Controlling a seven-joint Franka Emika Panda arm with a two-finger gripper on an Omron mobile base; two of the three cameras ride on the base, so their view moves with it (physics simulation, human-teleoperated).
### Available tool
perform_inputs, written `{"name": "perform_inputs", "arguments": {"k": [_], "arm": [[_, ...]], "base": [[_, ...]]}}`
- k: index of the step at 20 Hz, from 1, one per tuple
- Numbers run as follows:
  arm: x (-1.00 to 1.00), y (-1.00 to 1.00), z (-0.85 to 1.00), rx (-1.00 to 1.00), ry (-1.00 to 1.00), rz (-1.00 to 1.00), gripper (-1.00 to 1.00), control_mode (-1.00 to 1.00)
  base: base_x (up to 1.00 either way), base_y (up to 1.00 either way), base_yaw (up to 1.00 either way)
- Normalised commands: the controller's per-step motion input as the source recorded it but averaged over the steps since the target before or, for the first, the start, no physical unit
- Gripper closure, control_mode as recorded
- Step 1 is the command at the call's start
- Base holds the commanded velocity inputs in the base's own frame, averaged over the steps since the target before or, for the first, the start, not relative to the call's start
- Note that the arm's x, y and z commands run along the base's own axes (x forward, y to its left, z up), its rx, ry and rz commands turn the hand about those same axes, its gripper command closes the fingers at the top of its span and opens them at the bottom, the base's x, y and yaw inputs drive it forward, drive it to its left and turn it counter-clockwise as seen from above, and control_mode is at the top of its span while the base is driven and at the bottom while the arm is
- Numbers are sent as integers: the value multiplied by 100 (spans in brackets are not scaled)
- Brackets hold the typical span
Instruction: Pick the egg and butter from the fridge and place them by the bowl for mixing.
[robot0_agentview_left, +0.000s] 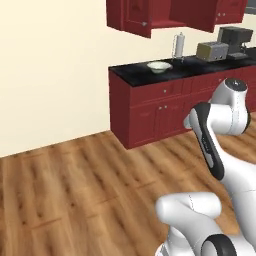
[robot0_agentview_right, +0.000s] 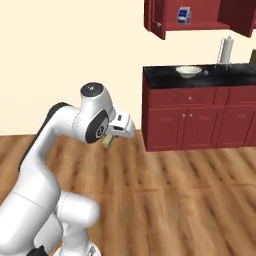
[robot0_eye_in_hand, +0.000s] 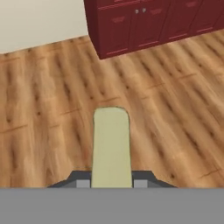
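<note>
Hand view: gripper (robot0_eye_in_hand: 111, 183) clenched on the pale yellow butter stick (robot0_eye_in_hand: 111, 146) above wood floor; wide cream-white bowl (robot0_agentview_right: 188, 71) and small egg (robot0_agentview_right: 205, 72) wait on the black counter in the right base view; a jolt could drop it

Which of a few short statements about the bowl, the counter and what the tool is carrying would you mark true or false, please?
1. The bowl sits on the black counter. True.
2. The tool is shut on a pale yellow-green block. True.
3. The block rests on the counter. False: it is held above the wood floor.
4. The bowl lies on the floor. False: it is on the counter.
5. A small object lies beside the bowl. True.
</note>
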Motion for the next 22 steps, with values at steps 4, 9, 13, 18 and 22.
{"name": "perform_inputs", "arguments": {"k": [4, 9, 13, 18, 22], "arm": [[0, 0, 0, 0, 0, 0, 100, 100], [0, 0, 0, 0, 0, 0, 100, 100], [0, 0, 0, 0, 0, 0, 100, 100], [0, 0, 0, 0, 0, 0, 100, 100], [0, 0, 0, 0, 0, 0, 100, 100]], "base": [[88, 4, -11], [94, -3, 4], [94, -10, 9], [88, -25, 1], [84, -34, 1]]}}
